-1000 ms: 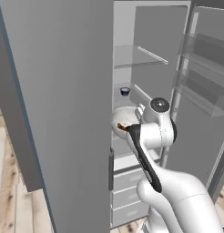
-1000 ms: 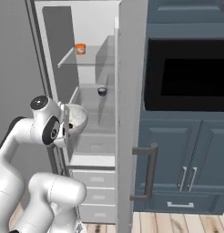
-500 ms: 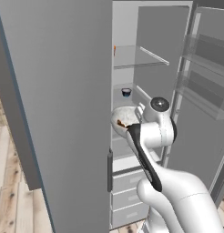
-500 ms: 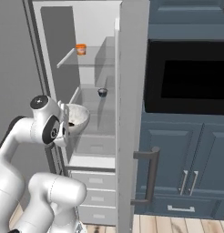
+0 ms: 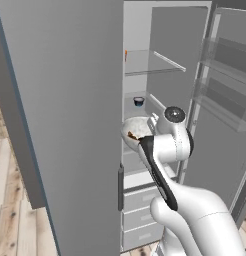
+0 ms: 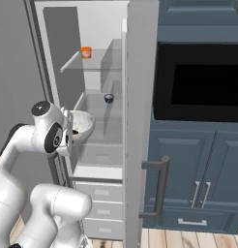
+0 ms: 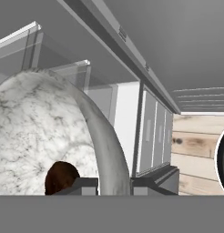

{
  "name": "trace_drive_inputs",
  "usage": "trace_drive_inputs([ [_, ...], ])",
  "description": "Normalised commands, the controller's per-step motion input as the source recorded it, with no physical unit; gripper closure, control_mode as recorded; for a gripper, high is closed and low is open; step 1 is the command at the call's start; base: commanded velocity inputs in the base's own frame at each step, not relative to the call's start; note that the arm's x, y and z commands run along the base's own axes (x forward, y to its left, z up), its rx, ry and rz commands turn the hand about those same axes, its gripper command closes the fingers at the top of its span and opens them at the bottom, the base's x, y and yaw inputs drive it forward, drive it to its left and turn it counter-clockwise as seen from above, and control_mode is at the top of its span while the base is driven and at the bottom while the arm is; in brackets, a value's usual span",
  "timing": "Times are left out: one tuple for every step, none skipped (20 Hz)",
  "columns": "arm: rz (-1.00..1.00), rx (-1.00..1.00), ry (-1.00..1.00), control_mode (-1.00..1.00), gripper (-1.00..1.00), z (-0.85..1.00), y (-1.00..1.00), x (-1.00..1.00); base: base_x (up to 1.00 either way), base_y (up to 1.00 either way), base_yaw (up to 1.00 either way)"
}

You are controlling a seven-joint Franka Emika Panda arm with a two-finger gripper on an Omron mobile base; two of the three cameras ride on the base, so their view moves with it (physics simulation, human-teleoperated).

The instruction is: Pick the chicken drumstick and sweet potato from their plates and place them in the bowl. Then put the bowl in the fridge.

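My gripper (image 7: pixel 114 184) is shut on the rim of the bowl (image 7: pixel 41 136), one fingertip inside the wall and one outside. The bowl (image 5: pixel 133 131) is white with grey mottling and hangs at the open front of the tall grey fridge (image 5: pixel 60 125), just above its middle shelf. From the right, the bowl (image 6: pixel 83 124) sits beside the hand (image 6: pixel 71 131). A brown piece of food (image 7: pixel 61 176) lies in the bowl; I cannot tell whether it is the chicken drumstick or the sweet potato. The plates are out of view.
A small dark cup (image 6: pixel 109 98) stands at the back of the middle shelf, and an orange tub (image 6: pixel 85 52) on the shelf above. White drawers (image 6: pixel 99 193) lie below. Open fridge doors (image 6: pixel 140 121) flank the opening. Dark blue cabinets (image 6: pixel 198 164) and a black oven (image 6: pixel 203 80) stand to the right.
Almost nothing has changed. The bowl has crept slightly to the left in the left base view, still held by its rim.
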Motion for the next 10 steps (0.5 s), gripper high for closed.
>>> trace_drive_inputs([
  [0.00, 0.00, 0.00, 1.00, 1.00, 0.00, 0.00, 0.00, 0.00, 0.00, 0.00],
  [0.00, 0.00, 0.00, 1.00, 1.00, 0.00, 0.00, 0.00, 0.00, 0.00, 0.00],
  [0.00, 0.00, 0.00, 1.00, 1.00, 0.00, 0.00, 0.00, 0.00, 0.00, 0.00],
  [0.00, 0.00, 0.00, 1.00, 1.00, 0.00, 0.00, 0.00, 0.00, 0.00, 0.00],
  [0.00, 0.00, 0.00, 1.00, 1.00, 0.00, 0.00, 0.00, 0.00, 0.00, 0.00],
  [0.00, 0.00, 0.00, 1.00, 1.00, 0.00, 0.00, 0.00, 0.00, 0.00, 0.00],
  [0.00, 0.00, 0.00, 1.00, 1.00, 0.00, 0.00, 0.00, 0.00, 0.00, 0.00],
  [0.00, 0.00, 0.00, 1.00, 1.00, 0.00, 0.00, 0.00, 0.00, 0.00, 0.00],
  [0.00, 0.00, 0.00, 1.00, 1.00, 0.00, 0.00, 0.00, 0.00, 0.00, 0.00],
  [0.00, 0.00, 0.00, 1.00, 1.00, 0.00, 0.00, 0.00, 0.00, 0.00, 0.00],
])
